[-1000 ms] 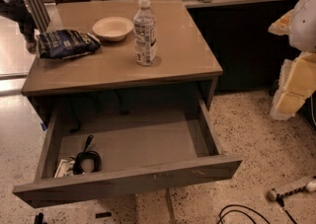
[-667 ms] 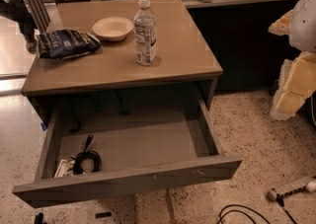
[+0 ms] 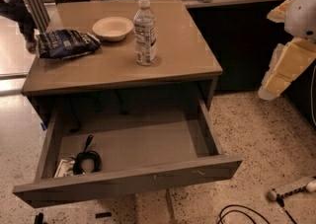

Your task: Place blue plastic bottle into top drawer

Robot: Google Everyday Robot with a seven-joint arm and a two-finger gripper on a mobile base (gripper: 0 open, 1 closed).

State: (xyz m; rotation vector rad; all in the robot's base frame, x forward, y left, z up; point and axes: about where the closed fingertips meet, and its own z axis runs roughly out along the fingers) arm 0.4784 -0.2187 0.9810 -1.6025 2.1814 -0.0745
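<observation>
The blue plastic bottle (image 3: pixel 145 31) stands upright on the table top (image 3: pixel 177 55), right of centre; it is clear and ribbed, with a white cap and a pale label. The top drawer (image 3: pixel 128 181) is pulled wide open below the table, with its flat front panel nearest me. In its left front corner lies a coiled black cable (image 3: pixel 86 159). My gripper is partly in view. Its pale yellow and white parts show at the right edge, away from the table.
A pale bowl (image 3: pixel 112 27) and a dark blue crinkled snack bag (image 3: pixel 66 43) lie on the table, left of the bottle. Black cables (image 3: pixel 247 213) and a white plug-like object (image 3: pixel 291 188) lie on the speckled floor at bottom right. A dark wall stands behind.
</observation>
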